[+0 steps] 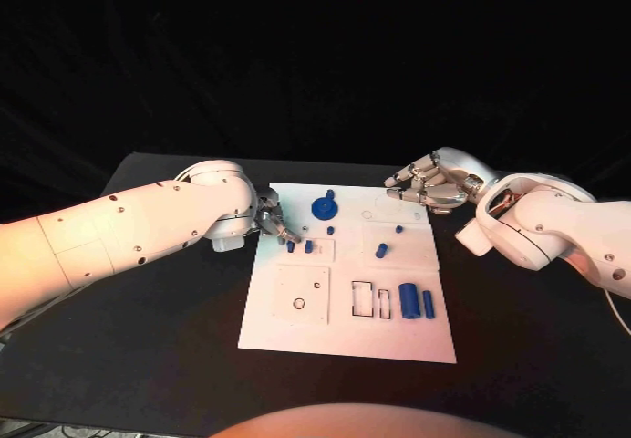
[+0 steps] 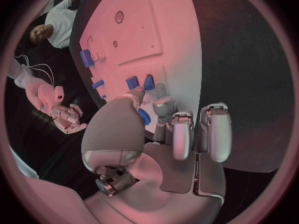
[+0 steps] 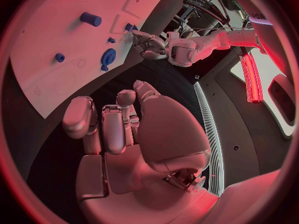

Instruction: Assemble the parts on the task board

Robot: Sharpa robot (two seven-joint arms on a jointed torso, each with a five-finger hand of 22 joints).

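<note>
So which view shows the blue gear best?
The head view: the gear lies unobstructed near the board's far edge, seen from above. The right wrist view shows it small and slanted. In the left wrist view I cannot pick it out.

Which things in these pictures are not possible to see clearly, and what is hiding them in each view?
- Head view: whether the left robot hand holds a blue part; its fingers cover the spot.
- Left wrist view: a small blue part at the fingertips, half hidden by the thumb; contact is unclear.
- Head view: the right robot hand is curled; its palm is hidden, but it holds nothing.
- The task board outlines: too small to read.
</note>
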